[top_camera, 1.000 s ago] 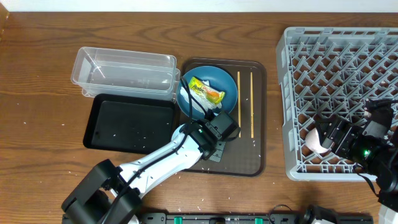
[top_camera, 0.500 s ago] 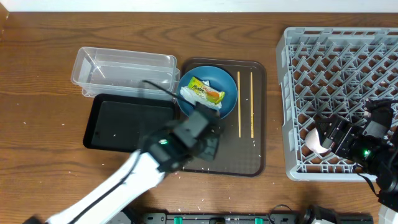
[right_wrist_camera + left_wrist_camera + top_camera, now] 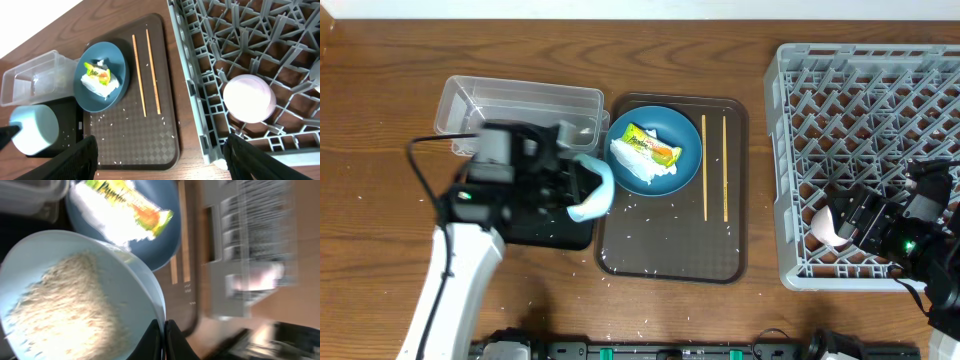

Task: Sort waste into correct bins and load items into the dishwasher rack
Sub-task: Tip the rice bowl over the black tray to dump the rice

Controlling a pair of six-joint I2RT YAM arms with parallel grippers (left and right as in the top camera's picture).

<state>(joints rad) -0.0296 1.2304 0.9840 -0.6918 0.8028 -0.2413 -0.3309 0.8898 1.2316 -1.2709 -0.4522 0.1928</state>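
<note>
Nearest, the right gripper (image 3: pixel 160 146) hangs over the near-left corner of the rack (image 3: pixel 880 90), fingers spread wide with nothing between them. Just left of it the pink cup (image 3: pixel 823 224) sits in a cell by the rack's left wall, close to the near rim. A strip of bare counter (image 3: pixel 380 120) runs between the rack's left wall and the brown tray (image 3: pixel 670 255).

The left gripper (image 3: pixel 161 330) is pinched tight on the rim of the bowl (image 3: pixel 592 195), one finger inside and one outside. The bowl is held tipped on its side above the right edge of the black tray (image 3: pixel 555 232), just beside the brown tray's left rim, with rice (image 3: pixel 60 315) heaped inside. More rice is scattered over the near half of the brown tray and on the counter.

Farther back, the plate (image 3: pixel 675 125) lies in the brown tray's far-left corner, carrying the wrapper (image 3: pixel 651 146) and, at its near edge, the tissue (image 3: pixel 642 176). The wrapper's print is too blurred to read. Two chopsticks (image 3: pixel 704 170) lie parallel to the right of the plate, pointing near to far, slightly apart, with bare tray on their right.

Farthest on the left, the tub (image 3: pixel 520 100) stands behind the black tray, its right end just beside the plate
</note>
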